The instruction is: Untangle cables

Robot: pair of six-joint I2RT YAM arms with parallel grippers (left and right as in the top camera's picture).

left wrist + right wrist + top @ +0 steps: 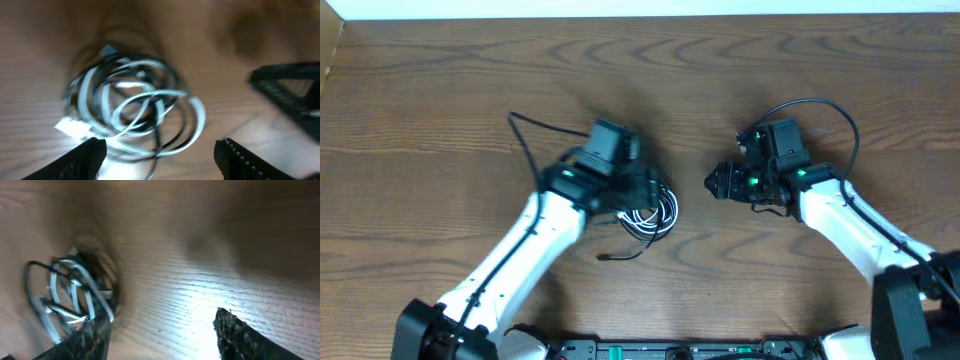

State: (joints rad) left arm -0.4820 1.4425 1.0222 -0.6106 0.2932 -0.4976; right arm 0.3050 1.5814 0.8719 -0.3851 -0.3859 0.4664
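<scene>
A tangle of white and black cables (653, 215) lies on the wooden table near the middle. In the left wrist view the coil (135, 102) sits just ahead of my open left gripper (160, 160), whose fingers straddle its near edge; a white plug (72, 127) lies at the coil's left. A black cable end (605, 257) trails toward the front. My left gripper (655, 190) is directly over the tangle. My right gripper (720, 182) is open and empty, to the right of the tangle, pointing at it. The coil shows at the left of the right wrist view (70, 297).
Thick black arm wires (820, 105) loop behind the left arm (530, 135) and over the right arm. The table's far edge (640, 18) runs along the top. The right gripper (295, 95) shows at the right of the left wrist view.
</scene>
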